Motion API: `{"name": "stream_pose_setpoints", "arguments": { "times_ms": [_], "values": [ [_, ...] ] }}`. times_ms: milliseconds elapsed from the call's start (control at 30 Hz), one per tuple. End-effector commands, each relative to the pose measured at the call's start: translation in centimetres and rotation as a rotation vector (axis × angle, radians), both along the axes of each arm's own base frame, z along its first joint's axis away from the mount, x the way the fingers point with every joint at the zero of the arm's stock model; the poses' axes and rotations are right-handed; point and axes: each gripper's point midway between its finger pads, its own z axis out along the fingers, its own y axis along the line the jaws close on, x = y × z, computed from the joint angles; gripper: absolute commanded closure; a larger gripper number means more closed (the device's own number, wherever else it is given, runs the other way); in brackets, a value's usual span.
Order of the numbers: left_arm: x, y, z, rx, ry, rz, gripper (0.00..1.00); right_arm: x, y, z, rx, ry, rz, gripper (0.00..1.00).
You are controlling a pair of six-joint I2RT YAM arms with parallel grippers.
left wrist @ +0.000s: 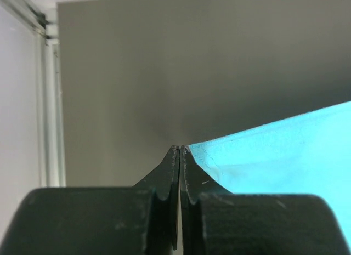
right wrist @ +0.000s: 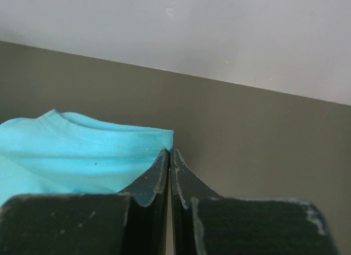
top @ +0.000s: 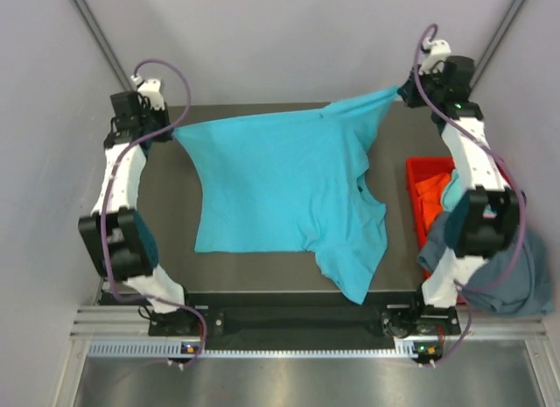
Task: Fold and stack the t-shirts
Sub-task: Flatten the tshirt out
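Observation:
A bright turquoise t-shirt (top: 280,184) is spread over the dark table, stretched between the two far corners with its near part lying rumpled. My left gripper (top: 169,133) is shut on its far-left corner. In the left wrist view the jaws (left wrist: 180,149) are pressed together and the cloth (left wrist: 285,151) runs off to the right from the tips. My right gripper (top: 402,94) is shut on the far-right corner. In the right wrist view the hemmed edge (right wrist: 82,151) sits at the closed tips (right wrist: 169,152).
A red bin (top: 418,175) stands at the table's right edge with an orange t-shirt (top: 430,195) inside. A slate blue-grey t-shirt (top: 516,280) hangs over its near right side beside the right arm. Bare table (top: 171,241) shows to the left of the turquoise cloth.

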Motion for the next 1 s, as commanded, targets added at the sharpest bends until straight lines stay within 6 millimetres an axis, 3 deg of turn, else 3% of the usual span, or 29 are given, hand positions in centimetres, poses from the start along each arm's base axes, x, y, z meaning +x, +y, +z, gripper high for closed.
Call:
{"name": "stream_pose_setpoints", "arguments": {
  "times_ms": [0, 33, 67, 100, 133, 167, 200, 233, 267, 300, 333, 367, 400, 433, 467, 500, 567, 633, 700, 733, 767, 967],
  "values": [
    [5.0, 1.6, 1.7, 0.073, -0.114, 0.046, 1.0, 6.1, 0.6, 0.4, -0.083, -0.11, -0.043, 1.0],
    [6.3, 2.0, -0.6, 0.076, -0.072, 0.056, 1.0, 7.2, 2.1, -0.7, -0.101, -0.097, -0.035, 1.0],
    [7.2, 1.7, -1.2, 0.081, -0.07, 0.047, 1.0, 8.3, 2.8, -0.1, -0.125, -0.12, -0.029, 1.0],
    [8.2, 1.9, -1.0, 0.089, -0.081, 0.054, 1.0, 9.7, 4.2, -3.6, -0.142, -0.064, -0.007, 1.0],
    [9.2, 2.1, -3.0, 0.09, -0.049, 0.06, 1.0, 10.6, 4.5, -3.5, -0.159, -0.077, -0.021, 1.0],
    [9.8, 2.0, -3.5, 0.092, -0.045, 0.065, 1.0, 11.2, 4.9, -4.6, -0.185, -0.07, -0.018, 1.0],
    [10.6, 2.0, -3.2, 0.094, -0.061, 0.067, 1.0, 12.1, 6.2, -7.2, -0.202, -0.037, -0.003, 1.0],
    [11.4, 2.0, -4.9, 0.09, -0.036, 0.067, 1.0, 12.7, 6.2, -7.5, -0.213, -0.04, -0.022, 1.0],
    [12.1, 2.2, -4.8, 0.101, -0.048, 0.079, 1.0, 13.0, 6.8, -8.3, -0.222, -0.032, -0.016, 1.0],
    [12.7, 2.2, -5.1, 0.106, -0.056, 0.081, 1.0, 13.6, 6.8, -10.4, -0.232, -0.003, -0.026, 1.0],
    [13.4, 2.2, -6.6, 0.108, -0.042, 0.081, 1.0, 14.0, 6.8, -10.6, -0.238, -0.006, -0.034, 1.0],
    [14.1, 2.2, -6.4, 0.121, -0.057, 0.082, 1.0, 14.3, 6.9, -11.0, -0.244, -0.005, -0.045, 1.0],
    [14.7, 2.3, -6.6, 0.129, -0.06, 0.088, 1.0, 14.7, 6.7, -12.7, -0.256, 0.017, -0.054, 1.0],
    [15.3, 2.2, -8.4, 0.133, -0.035, 0.084, 1.0, 15.1, 6.4, -12.6, -0.267, 0.009, -0.073, 1.0],
    [16.1, 2.2, -7.6, 0.144, -0.057, 0.089, 1.0, 15.4, 6.4, -13.6, -0.276, 0.016, -0.078, 1.0],
    [16.7, 2.1, -9.2, 0.146, -0.031, 0.088, 1.0, 15.7, 6.0, -13.7, -0.284, 0.015, -0.095, 1.0],
    [17.8, 2.4, -8.5, 0.148, -0.053, 0.106, 1.0, 16.3, 4.9, -13.5, -0.304, -0.002, -0.134, 1.0],
    [18.6, 3.0, -9.6, 0.159, -0.046, 0.129, 1.0, 16.9, 3.9, -13.3, -0.303, -0.013, -0.174, 1.0],
    [19.6, 3.6, -8.6, 0.175, -0.078, 0.15, 1.0, 17.4, 2.4, -12.9, -0.299, -0.029, -0.216, 1.0],
    [20.0, 3.7, -9.7, 0.182, -0.062, 0.154, 1.0, 17.7, 2.0, -12.4, -0.298, -0.041, -0.229, 1.0],
    [20.4, 3.8, -8.8, 0.184, -0.078, 0.154, 1.0, 17.8, 1.4, -12.0, -0.3, -0.052, -0.242, 1.0],
    [21.3, 2.8, -9.7, 0.197, -0.077, 0.131, 1.0, 18.0, 0.4, -12.0, -0.305, -0.057, -0.25, 1.0]
  ]
}}
